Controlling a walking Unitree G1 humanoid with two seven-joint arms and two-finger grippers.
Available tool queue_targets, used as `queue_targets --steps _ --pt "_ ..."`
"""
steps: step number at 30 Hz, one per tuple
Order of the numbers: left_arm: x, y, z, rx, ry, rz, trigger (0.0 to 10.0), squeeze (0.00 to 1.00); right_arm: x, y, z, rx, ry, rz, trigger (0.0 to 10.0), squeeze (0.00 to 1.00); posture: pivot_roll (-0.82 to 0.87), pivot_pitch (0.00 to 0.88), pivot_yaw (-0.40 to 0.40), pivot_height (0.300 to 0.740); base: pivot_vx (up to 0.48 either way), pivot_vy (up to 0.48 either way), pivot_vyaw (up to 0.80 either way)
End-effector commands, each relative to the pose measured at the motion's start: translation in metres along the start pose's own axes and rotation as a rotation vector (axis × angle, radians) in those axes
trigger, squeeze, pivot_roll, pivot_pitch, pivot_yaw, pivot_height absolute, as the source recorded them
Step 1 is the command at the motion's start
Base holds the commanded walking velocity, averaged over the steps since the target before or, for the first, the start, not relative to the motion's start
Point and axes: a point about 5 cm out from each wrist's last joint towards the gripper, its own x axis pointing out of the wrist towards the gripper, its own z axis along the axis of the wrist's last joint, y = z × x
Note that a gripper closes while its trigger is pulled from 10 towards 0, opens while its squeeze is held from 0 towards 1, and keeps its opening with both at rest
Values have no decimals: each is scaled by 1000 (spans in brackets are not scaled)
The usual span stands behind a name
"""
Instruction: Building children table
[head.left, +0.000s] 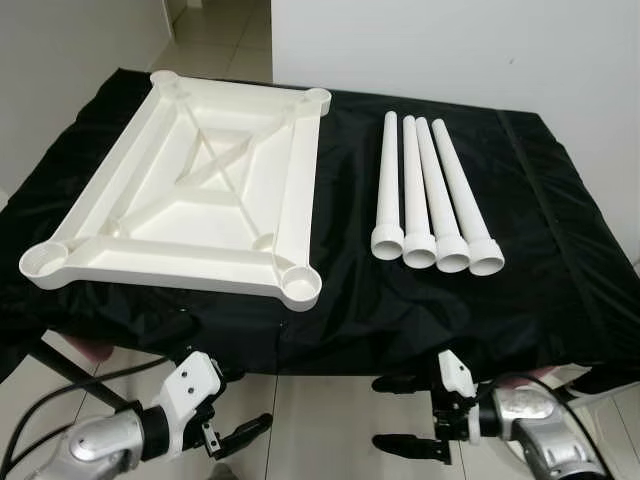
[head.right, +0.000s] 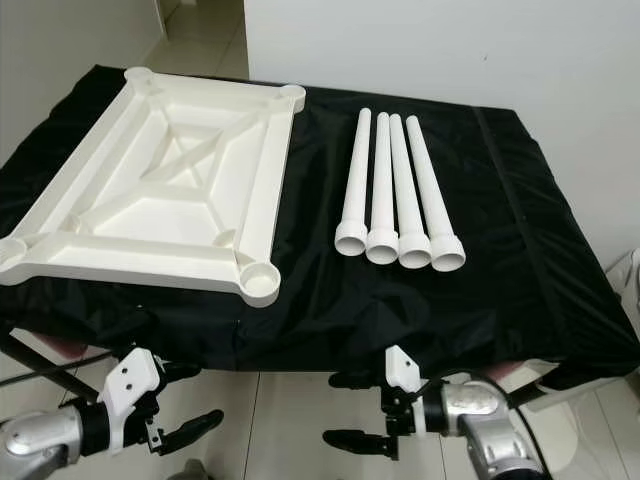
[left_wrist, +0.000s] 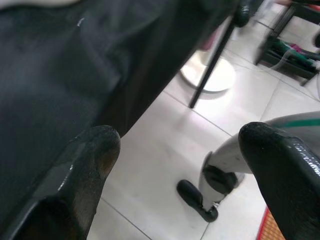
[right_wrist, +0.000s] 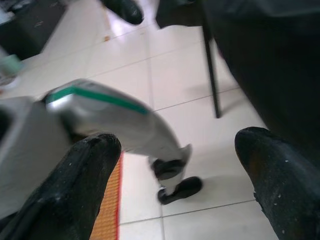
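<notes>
Nearest to the robot, the left gripper (head.left: 222, 405) is hanging low in front of the near edge of the table, over the tiled floor (left_wrist: 165, 150), and its two black fingers (left_wrist: 85, 170) are standing wide apart, holding nothing. The right gripper (head.left: 412, 414) is moving at the same height on the right side, also below the table edge, and its fingers (right_wrist: 272, 170) are spread wide too, with nothing between them. Above them, a black cloth (head.left: 560, 230) is covering the whole table and is hanging down over its near edge. On the left part of the cloth, the white table top (head.left: 185, 190) is lying upside down, showing its ribs and a round socket at each corner. To the right of it, a little apart, four white table legs (head.left: 430, 195) are lying side by side, touching one another, with their wide open ends pointing toward the robot. Behind the table, a white wall (head.left: 450, 45) is standing.
</notes>
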Motion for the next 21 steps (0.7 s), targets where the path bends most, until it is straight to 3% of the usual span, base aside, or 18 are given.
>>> queue_targets --steps 1,8,10,11,13,14,15,21 --pt "-5 -27 9 -11 -6 -455 10000 0 0 6 4 -1 11 63 10000 0 108 85 -32 740 0 0 0" --pt "-3 -26 24 24 -17 -406 10000 0 -5 3 24 -37 -38 37 10000 0 112 85 -37 740 0 0 0" --pt "4 -16 37 24 -93 -310 10000 0 -4 -18 46 -48 -174 -125 10000 0 117 82 -42 740 0 0 0" --pt "4 -16 37 24 -93 -310 10000 0 -4 -18 46 -48 -174 -125 10000 0 117 82 -42 740 0 0 0" --pt "9 -6 54 0 -177 -233 10000 0 -5 -34 72 -39 -333 -232 10000 0 119 78 -47 740 0 0 0" --pt "9 -6 54 0 -177 -233 10000 0 -5 -34 72 -39 -333 -232 10000 0 119 78 -47 740 0 0 0" --pt "10 -1 64 -1 -217 -203 10000 0 -6 -38 87 -43 -412 -255 10000 0 118 74 -47 740 0 0 0" --pt "11 2 73 -3 -260 -177 10000 0 -7 -39 96 -46 -455 -255 10000 0 117 67 -47 740 0 0 0"
